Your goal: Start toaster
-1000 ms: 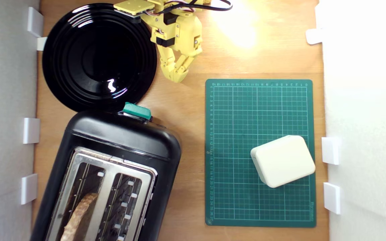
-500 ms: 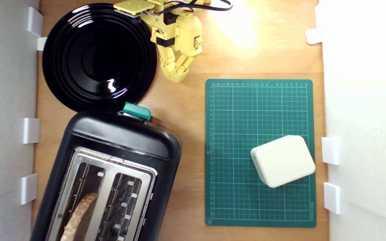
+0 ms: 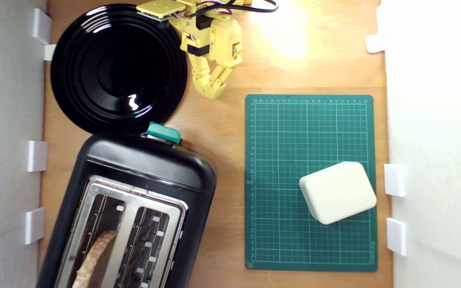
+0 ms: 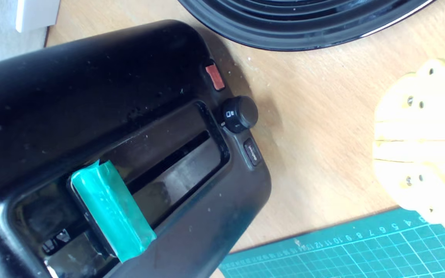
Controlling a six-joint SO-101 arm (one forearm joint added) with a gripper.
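Nothing on the table is shifting between the earlier exterior frames and this one; only the yellow gripper (image 3: 213,93) is edging a hair toward the exterior view's right, barely enough to notice.

From the exterior view, the gripper is hanging over bare wood near the top of the frame, its fingertips pressed together with nothing between them, just beside the rim of the round black plate (image 3: 70,100). The toaster (image 3: 146,164) is sitting in the lower left of this view — glossy black, angled on the wooden table (image 3: 214,132), its end touching or overlapping the plate's edge. Its teal lever (image 3: 163,133) is standing at that end, well apart from the gripper. A slice of bread (image 3: 94,256) is resting in the slot toward the exterior view's left of the silver top plate (image 3: 134,196). A green cutting mat (image 3: 278,132) is lying on the exterior view's right, carrying a small cream box (image 3: 338,192).

From the wrist view, the toaster (image 4: 72,85) is filling much of the frame, its lever (image 4: 112,210) sitting in a long recessed track. A red button (image 4: 214,76), a black dial (image 4: 240,114) and a dark button (image 4: 252,151) are lining the toaster's edge. The gripper's blurred yellow fingers (image 4: 415,170) are lying closed against each other — empty — beside the plate's rim (image 4: 303,34) and a corner of the mat (image 4: 342,251).
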